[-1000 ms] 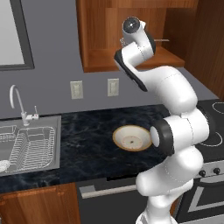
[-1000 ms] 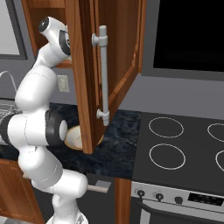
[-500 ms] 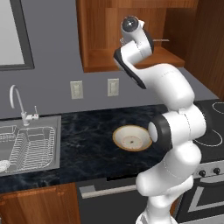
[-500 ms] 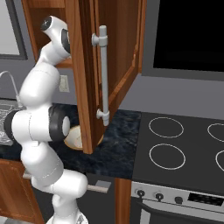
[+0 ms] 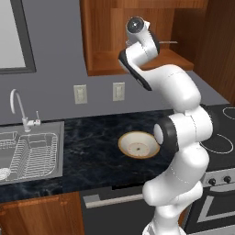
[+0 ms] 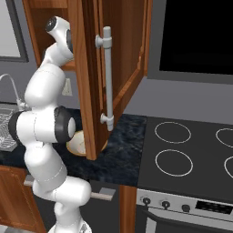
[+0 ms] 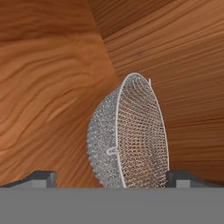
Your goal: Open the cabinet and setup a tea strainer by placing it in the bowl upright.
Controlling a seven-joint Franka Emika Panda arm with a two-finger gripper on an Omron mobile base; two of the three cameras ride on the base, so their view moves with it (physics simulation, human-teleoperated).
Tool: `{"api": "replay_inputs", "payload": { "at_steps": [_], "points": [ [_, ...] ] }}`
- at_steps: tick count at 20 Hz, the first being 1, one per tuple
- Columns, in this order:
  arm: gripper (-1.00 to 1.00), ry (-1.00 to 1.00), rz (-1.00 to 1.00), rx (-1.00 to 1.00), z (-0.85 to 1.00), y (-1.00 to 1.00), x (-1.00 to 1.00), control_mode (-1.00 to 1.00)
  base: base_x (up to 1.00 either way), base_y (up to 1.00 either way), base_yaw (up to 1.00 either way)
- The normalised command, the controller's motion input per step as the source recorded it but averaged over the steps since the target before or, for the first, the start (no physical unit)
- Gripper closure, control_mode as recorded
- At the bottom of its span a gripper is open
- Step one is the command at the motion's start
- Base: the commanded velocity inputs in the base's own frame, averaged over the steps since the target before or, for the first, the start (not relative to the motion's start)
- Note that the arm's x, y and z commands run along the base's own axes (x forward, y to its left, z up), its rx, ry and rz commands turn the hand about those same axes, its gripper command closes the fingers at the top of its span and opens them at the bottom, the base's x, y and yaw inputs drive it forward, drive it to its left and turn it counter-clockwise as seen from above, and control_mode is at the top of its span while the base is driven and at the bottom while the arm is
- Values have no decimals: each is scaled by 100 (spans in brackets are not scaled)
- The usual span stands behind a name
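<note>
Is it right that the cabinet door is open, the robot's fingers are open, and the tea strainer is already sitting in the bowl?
Not quite. The tea strainer is in the cabinet, between the open gripper tips, as the hand view shows. The left base view shows the bowl holds nothing. The door is open.

I see my arm [image 5: 176,92] reaching a little deeper into the open cabinet [image 5: 137,59] than a second ago, the wrist tipped slightly further in and its elbow shifted. That puts the tea strainer [image 7: 129,135] just ahead of my fingers [image 7: 41,178].
</note>
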Motion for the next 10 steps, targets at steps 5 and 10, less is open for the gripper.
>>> {"api": "replay_inputs", "payload": {
  "at_steps": [5,10],
  "points": [
    [-100,0,0,0,-1,0,19,-100,0,0,0],
    [-100,3,0,0,-4,0,23,-100,0,0,0]
  ]
}}
